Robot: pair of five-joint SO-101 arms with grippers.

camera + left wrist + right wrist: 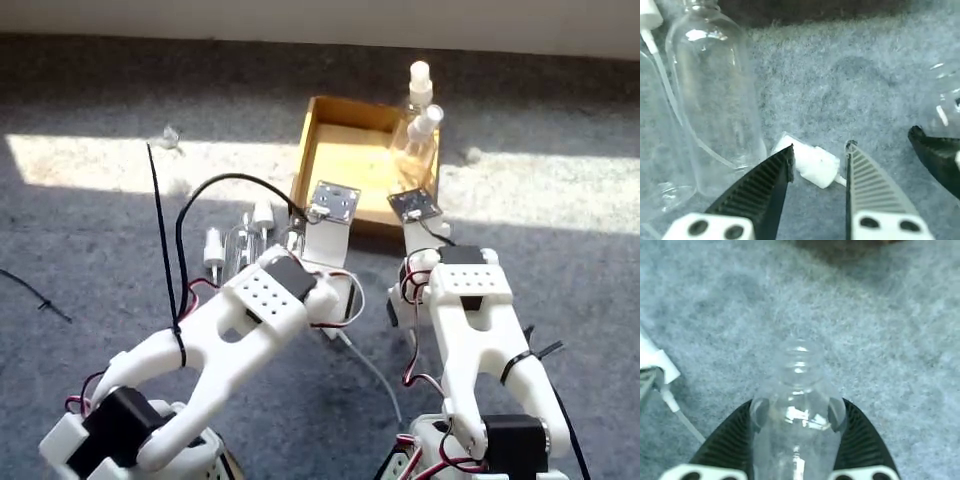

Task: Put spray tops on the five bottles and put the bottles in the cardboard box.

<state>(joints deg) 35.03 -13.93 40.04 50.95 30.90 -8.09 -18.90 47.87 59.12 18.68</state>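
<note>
Grey carpet (100, 250) as your work surface, your left gripper (820, 148) spread open, a loose spray top (812, 165) lying between its jaws, your right gripper (799, 410) clamped on an uncapped bottle (799, 365), two capped bottles (418, 145) upright at the far corner of the cardboard box (305, 170).

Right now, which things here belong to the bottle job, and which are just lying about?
Job: cardboard box; two capped bottles at its far corner; uncapped bottle in the right gripper; spray top under the open left gripper; loose bottles and tops left of the box.
Lying about: black cable tie; small pale scrap on the carpet.
</note>
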